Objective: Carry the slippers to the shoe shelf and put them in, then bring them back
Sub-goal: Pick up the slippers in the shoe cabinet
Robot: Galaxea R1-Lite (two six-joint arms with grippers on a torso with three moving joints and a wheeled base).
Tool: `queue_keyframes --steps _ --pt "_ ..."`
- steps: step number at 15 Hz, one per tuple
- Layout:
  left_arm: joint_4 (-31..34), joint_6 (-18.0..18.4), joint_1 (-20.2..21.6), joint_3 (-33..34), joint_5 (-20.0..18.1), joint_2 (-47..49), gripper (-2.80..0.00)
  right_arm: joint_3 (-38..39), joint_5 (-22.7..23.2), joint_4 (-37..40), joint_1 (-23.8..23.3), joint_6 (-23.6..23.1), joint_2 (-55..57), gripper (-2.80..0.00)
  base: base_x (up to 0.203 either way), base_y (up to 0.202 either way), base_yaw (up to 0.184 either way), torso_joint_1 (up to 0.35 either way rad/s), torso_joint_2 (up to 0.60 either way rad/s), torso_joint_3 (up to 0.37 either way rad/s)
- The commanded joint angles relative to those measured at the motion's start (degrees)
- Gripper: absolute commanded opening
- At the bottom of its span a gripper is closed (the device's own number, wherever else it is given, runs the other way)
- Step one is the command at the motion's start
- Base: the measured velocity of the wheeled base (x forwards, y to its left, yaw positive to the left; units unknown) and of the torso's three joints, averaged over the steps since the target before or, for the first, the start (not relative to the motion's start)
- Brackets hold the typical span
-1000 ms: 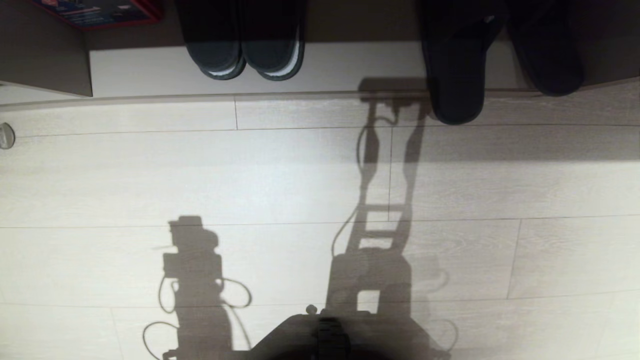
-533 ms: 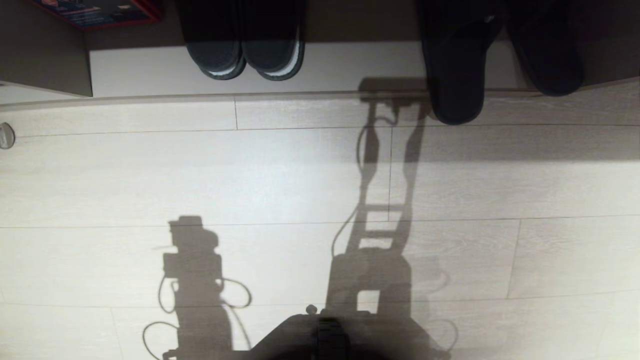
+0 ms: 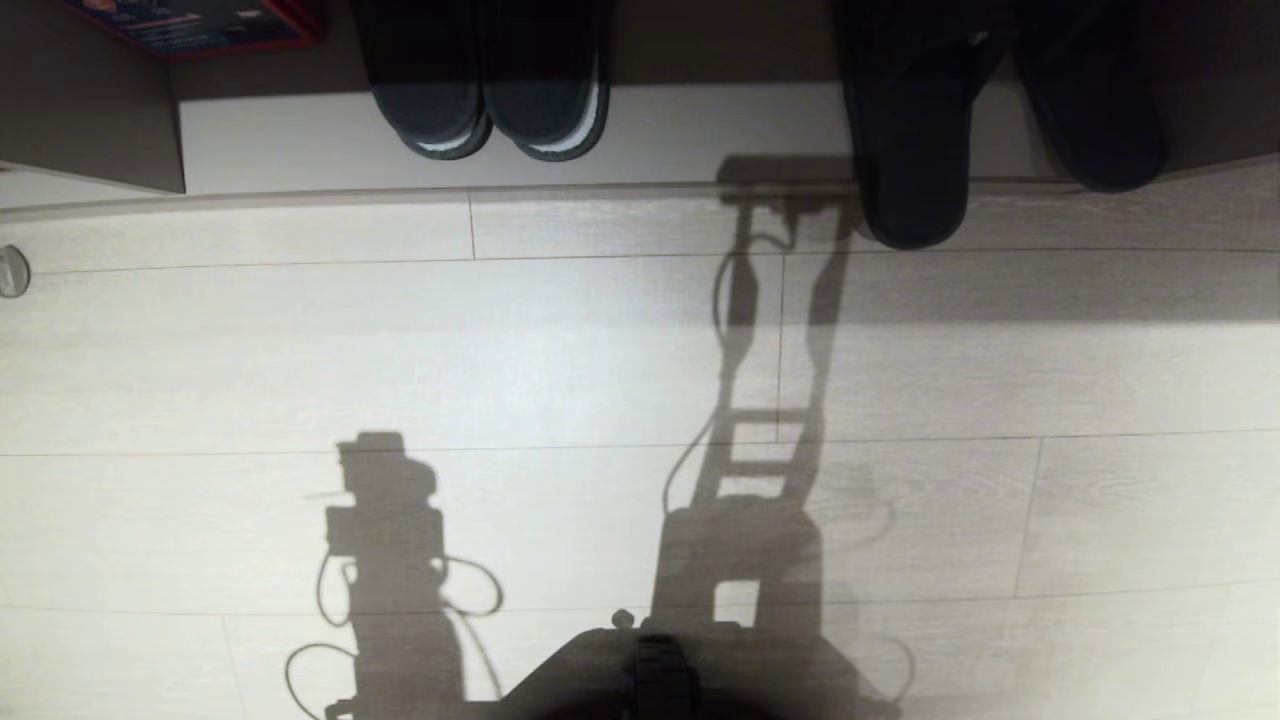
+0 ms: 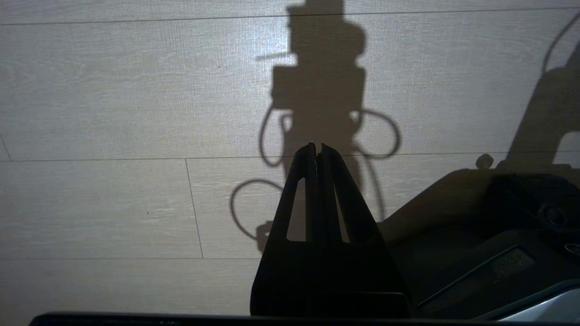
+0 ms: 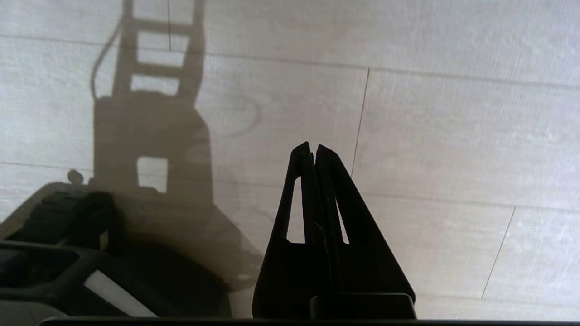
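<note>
No shift; slippers beyond right gripper

I see a pale wood plank floor. On the shelf's white base board sit two grey-blue slippers and two black slippers.

A black pair of slippers with white-edged soles, a red-edged box (perhaps a book), pale plank floor.
</note>
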State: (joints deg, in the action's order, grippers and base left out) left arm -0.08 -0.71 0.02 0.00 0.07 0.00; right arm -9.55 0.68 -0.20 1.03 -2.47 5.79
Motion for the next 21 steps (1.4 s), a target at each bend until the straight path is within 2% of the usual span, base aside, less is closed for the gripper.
queue_keyframes --steps 1,4,7,12,14,17,21 --pt "0.0 0.0 0.1 0.0 0.0 0.0 -2.8 -4.6 0.1 -2.1 0.9 -0.6 11.8 -2.8 0.0 0.0 0.0 0.0 0.0 0.0" --pt "0.0 0.0 0.0 0.0 0.0 0.0 -2.8 -10.8 0.3 -12.2 2.8 -3.4 31.1 -2.8 0.0 0.0 0.0 0.0 0.0 0.0" --pt "0.0 0.0 0.0 0.0 0.0 0.0 -2.8 -15.2 0.4 -26.7 4.0 -6.7 51.1 -2.8 0.0 0.0 0.0 0.0 0.0 0.0" --pt "0.0 0.1 0.0 0.1 0.0 0.0 -2.8 -21.8 0.3 -51.1 5.1 -13.5 75.6 -2.8 0.0 0.0 0.0 0.0 0.0 0.0" --pt "0.0 0.1 0.0 0.0 0.0 0.0 -2.8 -25.4 0.1 -62.3 5.2 -15.3 82.4 -2.8 0.0 0.0 0.0 0.0 0.0 0.0" --pt "0.0 0.1 0.0 0.0 0.0 0.0 -2.8 -31.3 0.3 -74.4 5.2 -16.3 88.9 -2.8 0.0 0.0 0.0 0.0 0.0 0.0" --pt "0.0 0.1 0.0 0.0 0.0 0.0 -2.8 -39.3 2.6 -76.4 5.0 -15.9 90.8 -2.8 0.0 0.0 0.0 0.0 0.0 0.0"
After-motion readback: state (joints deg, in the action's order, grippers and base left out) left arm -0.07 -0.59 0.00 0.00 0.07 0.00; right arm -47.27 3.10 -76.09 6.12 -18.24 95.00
